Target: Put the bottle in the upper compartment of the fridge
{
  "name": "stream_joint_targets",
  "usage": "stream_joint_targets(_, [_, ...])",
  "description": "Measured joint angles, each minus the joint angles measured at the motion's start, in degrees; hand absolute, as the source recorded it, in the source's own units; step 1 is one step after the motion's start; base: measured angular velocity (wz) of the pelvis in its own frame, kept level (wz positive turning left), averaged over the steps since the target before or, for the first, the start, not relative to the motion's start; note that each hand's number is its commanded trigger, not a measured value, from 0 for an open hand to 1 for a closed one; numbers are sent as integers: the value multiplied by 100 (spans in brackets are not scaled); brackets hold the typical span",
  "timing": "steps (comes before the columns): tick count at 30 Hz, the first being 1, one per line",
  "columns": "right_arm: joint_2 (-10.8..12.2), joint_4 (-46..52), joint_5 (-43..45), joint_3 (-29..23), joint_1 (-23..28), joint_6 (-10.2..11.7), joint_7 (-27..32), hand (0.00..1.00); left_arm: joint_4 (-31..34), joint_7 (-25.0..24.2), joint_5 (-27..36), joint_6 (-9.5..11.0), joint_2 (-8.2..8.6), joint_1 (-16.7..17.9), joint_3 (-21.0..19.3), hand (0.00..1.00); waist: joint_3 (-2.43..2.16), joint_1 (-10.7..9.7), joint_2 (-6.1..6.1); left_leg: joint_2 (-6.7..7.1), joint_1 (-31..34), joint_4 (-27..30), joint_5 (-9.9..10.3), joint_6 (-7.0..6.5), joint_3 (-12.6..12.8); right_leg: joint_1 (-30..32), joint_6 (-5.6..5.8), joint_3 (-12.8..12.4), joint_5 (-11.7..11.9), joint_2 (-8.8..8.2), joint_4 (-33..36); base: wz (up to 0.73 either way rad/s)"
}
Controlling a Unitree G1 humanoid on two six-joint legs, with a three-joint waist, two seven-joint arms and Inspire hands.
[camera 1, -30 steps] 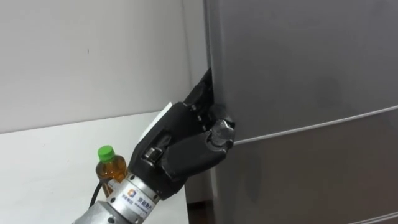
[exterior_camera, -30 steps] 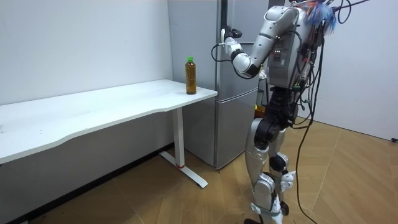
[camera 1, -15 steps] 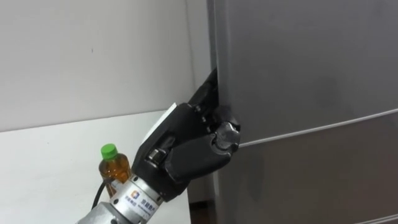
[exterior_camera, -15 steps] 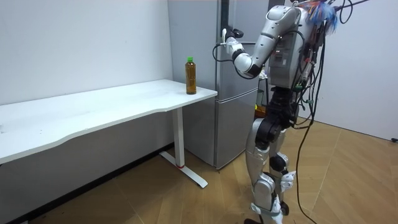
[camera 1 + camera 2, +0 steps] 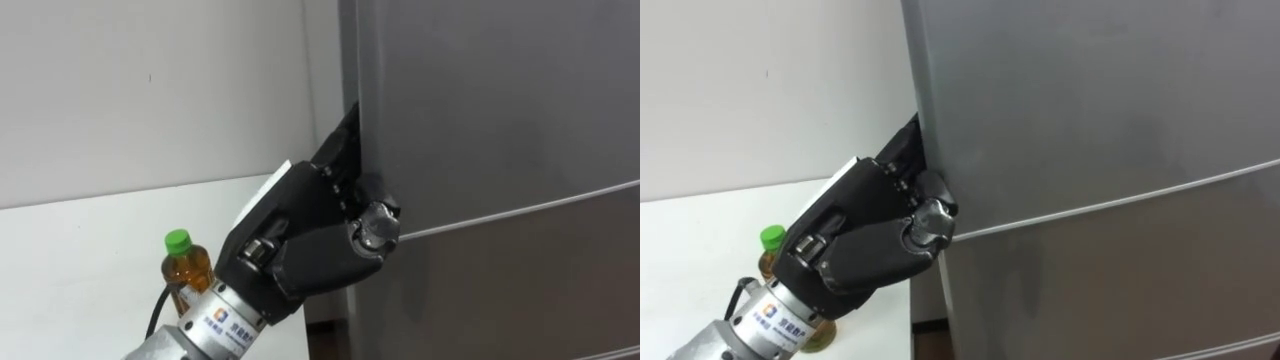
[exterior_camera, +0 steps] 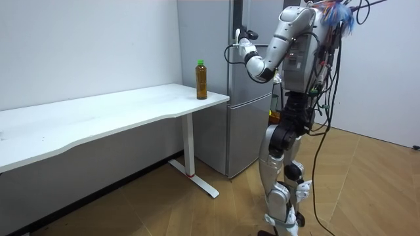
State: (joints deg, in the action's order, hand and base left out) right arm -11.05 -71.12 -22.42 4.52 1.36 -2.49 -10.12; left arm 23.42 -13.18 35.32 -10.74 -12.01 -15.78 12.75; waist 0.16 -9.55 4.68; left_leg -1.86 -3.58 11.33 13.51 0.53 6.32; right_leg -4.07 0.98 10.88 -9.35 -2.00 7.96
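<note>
Since a second ago the bottle (image 5: 186, 268) has kept its place on the white surface (image 5: 70, 250), down and to the left of the fingers (image 5: 338, 152), while the left hand (image 5: 300, 235) has stayed at about the same height at the fridge's edge in the room view. The bottle stands upright and apart from the hand. It is clear, filled with amber liquid and topped by a green cap, and its lower part is hidden behind the wrist. It sits near the end of the surface closest to the fridge (image 6: 246, 124). The fingers reach up and right and hook round the left edge of the upper door (image 5: 500, 100), their tips out of sight behind it. The thumb is bent against the door's grey front just below them, so the hand is clamped on that edge. Right of the fingers the upper door meets the lower door (image 5: 520, 290) along a thin pale seam. Both fronts lie flush there, and the inside of the fridge is hidden. The robot stands upright before the fridge.
</note>
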Motion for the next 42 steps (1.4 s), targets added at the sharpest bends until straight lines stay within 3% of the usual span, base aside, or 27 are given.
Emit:
stream_joint_targets(9, [-8, 6, 3, -2, 5, 13, -5, 0, 4, -1, -4, 0, 0, 0, 17, 0, -3, -3, 6, 7, -7, -2, -9, -14, 17, 1, 12, -16, 11, -10, 8, 0])
stream_joint_targets(14, [-8, 7, 2, -10, 29, 43, -8, 0, 3, 0, -131, 2, 2, 29, 8, 0, -2, 3, 6, 12, -51, -5, -13, -21, 146, 18, 40, -136, 42, -17, 4, -11])
stream_joint_targets(28, [-11, 12, -197, 23, 45, 56, 0, 0, 3, -101, -112, 4, 7, 29, 244, 0, 5, -23, 5, 60, -118, -66, -47, -175, 336, 28, 154, -280, 163, -108, 7, -3])
stream_joint_targets(35, [-25, 14, -212, 55, 40, 74, -5, 0, 2, -171, -111, 181, 5, 103, 385, 0, 10, -15, 1, 58, -136, -97, -51, -215, 420, 24, 164, -309, 222, -107, 19, -6])
stream_joint_targets(42, [-26, 15, -234, 61, 38, 75, -25, 0, 3, -617, 12, 380, -2, 284, 479, 0, 12, -19, -2, 52, -135, -139, -49, -220, 443, 20, 167, -300, 226, -103, 13, 0])
